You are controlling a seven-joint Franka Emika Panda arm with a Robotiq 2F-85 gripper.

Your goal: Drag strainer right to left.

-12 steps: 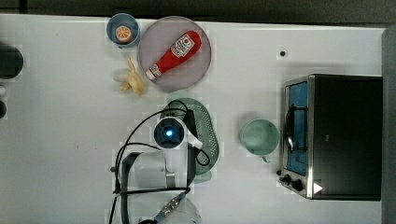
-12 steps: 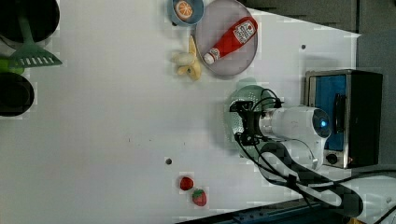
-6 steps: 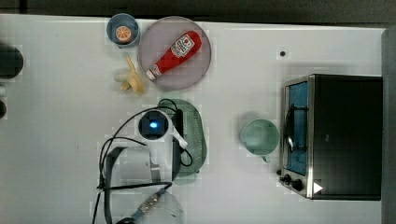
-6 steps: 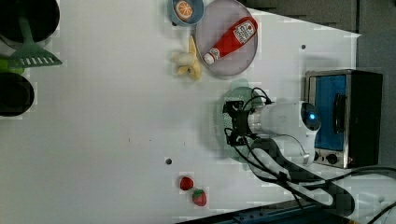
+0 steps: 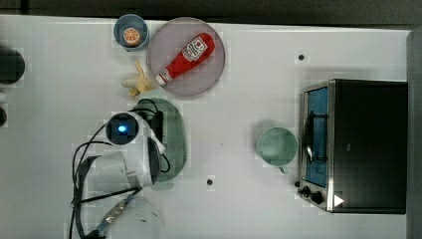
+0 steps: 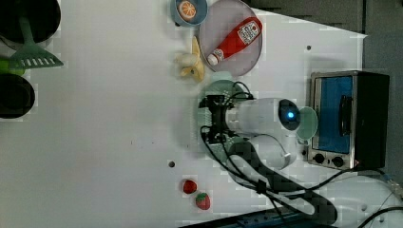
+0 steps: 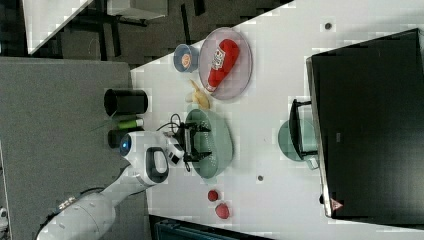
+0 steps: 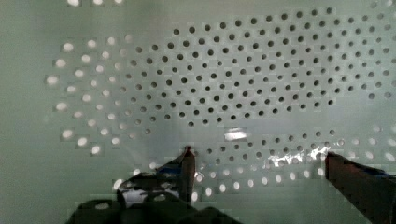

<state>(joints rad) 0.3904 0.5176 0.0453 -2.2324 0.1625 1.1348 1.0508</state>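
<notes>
The strainer is a pale mint-green oval basket lying left of the table's middle in the top view, just below the grey plate. My gripper reaches down into the strainer near its rim on the right view's left. Its jaws stand open. In the wrist view the gripper hovers right at the dotted floor of the strainer, and nothing sits between the fingertips. My arm covers the strainer's left half in the top view.
A grey plate with a ketchup bottle, a banana and a blue bowl lie just beyond the strainer. A mint cup and toaster oven stand at the top view's right. Two strawberries lie near the table edge.
The gripper and the strainer have slid together toward the top view's left, away from the mint cup. The jaws have stayed open.
</notes>
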